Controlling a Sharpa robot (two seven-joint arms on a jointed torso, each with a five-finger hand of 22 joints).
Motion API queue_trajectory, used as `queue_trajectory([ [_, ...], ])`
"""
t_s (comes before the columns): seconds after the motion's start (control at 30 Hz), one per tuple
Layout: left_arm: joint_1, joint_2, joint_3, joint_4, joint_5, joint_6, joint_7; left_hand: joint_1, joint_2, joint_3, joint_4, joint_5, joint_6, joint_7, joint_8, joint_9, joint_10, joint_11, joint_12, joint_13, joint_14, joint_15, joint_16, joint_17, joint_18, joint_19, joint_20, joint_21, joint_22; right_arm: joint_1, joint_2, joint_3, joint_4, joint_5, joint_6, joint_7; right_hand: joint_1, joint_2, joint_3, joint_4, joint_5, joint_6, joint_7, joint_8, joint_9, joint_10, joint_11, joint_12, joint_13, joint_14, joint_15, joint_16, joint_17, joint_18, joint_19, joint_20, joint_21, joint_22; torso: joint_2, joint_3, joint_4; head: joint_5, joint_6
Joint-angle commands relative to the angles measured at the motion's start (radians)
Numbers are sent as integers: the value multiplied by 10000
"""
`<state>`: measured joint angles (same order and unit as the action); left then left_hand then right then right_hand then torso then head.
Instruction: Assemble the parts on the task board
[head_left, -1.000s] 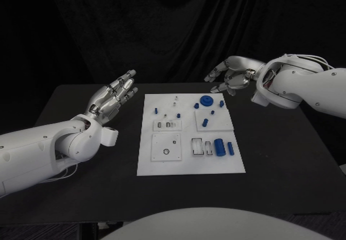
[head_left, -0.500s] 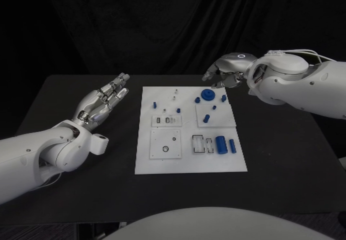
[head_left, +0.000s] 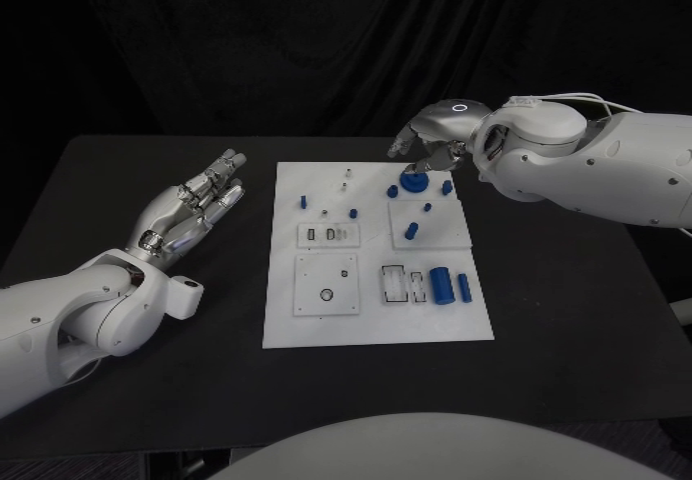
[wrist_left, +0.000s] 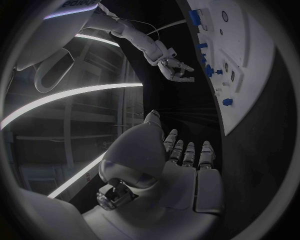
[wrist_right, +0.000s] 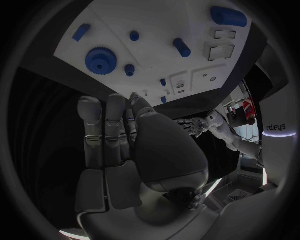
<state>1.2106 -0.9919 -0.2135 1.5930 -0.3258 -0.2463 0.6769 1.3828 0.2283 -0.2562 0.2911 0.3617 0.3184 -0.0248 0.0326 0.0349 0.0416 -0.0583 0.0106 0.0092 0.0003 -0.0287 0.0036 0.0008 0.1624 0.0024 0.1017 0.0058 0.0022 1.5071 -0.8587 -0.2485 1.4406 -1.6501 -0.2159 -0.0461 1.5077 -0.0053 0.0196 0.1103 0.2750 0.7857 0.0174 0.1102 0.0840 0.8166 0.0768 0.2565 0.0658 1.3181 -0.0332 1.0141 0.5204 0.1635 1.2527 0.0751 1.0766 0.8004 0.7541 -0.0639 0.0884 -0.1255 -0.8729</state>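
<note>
Head cam looks down on task board (head_left: 378, 290); both wrist cams, behind own palms, share it.

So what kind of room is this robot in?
Probably a robot test lab: a black table in front of a dark curtain, with a white task board holding small blue parts for practice.

Left robot hand (head_left: 191, 205) extended flat, fingers apart, holding nothing. Right robot hand (head_left: 423, 143) angled downward, fingers loosely curled, empty.

The black table (head_left: 577, 300) has a white board (head_left: 375, 325) lying flat in its middle.
</note>
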Motion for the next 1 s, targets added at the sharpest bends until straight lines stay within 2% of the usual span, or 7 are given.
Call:
queue_trajectory([
  [0.03,11,-7,10,52,-221,-130,2201,104,13,-57,10,21,2,-9,35,7,-61,-6,-20,-12,-3,-28,-36,-8,186,-10,-84,-42,-10,-10,20,8,-87,-201,-110,15,-126,-42,40,89,21,20,-8,-57,13,122,19,-48,16,100,28,96,92,-205,110,12,119,130,86,-24,40,-76,3],
  [0.3,11,-27,10,68,-225,-91,2161,111,28,-52,11,22,-33,-9,29,2,-64,-3,-23,-13,-3,-19,-36,-8,187,-10,-88,-41,-9,-75,76,8,-206,-202,240,31,-366,-242,181,305,17,28,38,-108,9,412,69,-181,27,246,56,332,487,-260,219,36,392,554,181,-40,44,-52,3],
  [0.33,11,-27,10,69,-225,-84,2156,119,45,-47,11,22,-45,-6,24,0,-66,4,-25,-14,-3,0,-36,-8,187,-9,-88,-40,-8,-85,83,8,-214,-202,280,29,-425,-284,237,367,18,94,87,-90,19,502,73,-236,32,266,61,371,558,-265,225,42,434,625,206,-47,68,-90,3],
  [0.4,11,-23,10,75,-225,-64,2143,130,58,-41,9,22,-58,-5,21,-1,-76,6,-29,-16,-3,21,-36,-8,185,-9,-82,-40,-8,-127,107,8,-243,-202,361,35,-442,-296,257,386,18,117,101,-83,23,536,74,-253,34,284,61,404,618,-277,251,44,482,703,202,-55,75,-108,3],
  [0.53,11,-15,10,81,-225,-33,2124,150,81,-33,8,21,-83,-3,16,-4,-82,10,-32,-17,-3,64,-36,-8,182,-6,-66,-37,-5,-196,159,7,-305,-202,402,50,-463,-346,369,434,20,283,134,-25,55,652,67,-347,36,321,59,471,738,-290,273,46,564,840,229,-57,86,-118,3],
  [0.67,11,-5,10,77,-225,7,2105,159,96,-29,10,21,-109,1,11,-7,-87,19,-34,-18,-3,96,-36,-8,178,-4,-48,-35,-4,-248,222,8,-392,-202,413,73,-467,-361,398,443,20,321,130,-13,62,684,65,-369,37,332,57,495,782,-292,277,45,582,871,230,-55,64,-69,3],
  [1.0,11,23,10,65,-225,89,2060,169,133,-28,14,20,-161,12,5,-12,-107,39,-39,-22,-3,178,-36,-8,168,1,15,-30,0,-415,413,8,-672,-202,333,181,-507,-413,498,499,19,441,121,15,87,841,45,-426,50,400,45,631,1017,-326,348,38,733,1111,253,-72,74,-88,3],
])
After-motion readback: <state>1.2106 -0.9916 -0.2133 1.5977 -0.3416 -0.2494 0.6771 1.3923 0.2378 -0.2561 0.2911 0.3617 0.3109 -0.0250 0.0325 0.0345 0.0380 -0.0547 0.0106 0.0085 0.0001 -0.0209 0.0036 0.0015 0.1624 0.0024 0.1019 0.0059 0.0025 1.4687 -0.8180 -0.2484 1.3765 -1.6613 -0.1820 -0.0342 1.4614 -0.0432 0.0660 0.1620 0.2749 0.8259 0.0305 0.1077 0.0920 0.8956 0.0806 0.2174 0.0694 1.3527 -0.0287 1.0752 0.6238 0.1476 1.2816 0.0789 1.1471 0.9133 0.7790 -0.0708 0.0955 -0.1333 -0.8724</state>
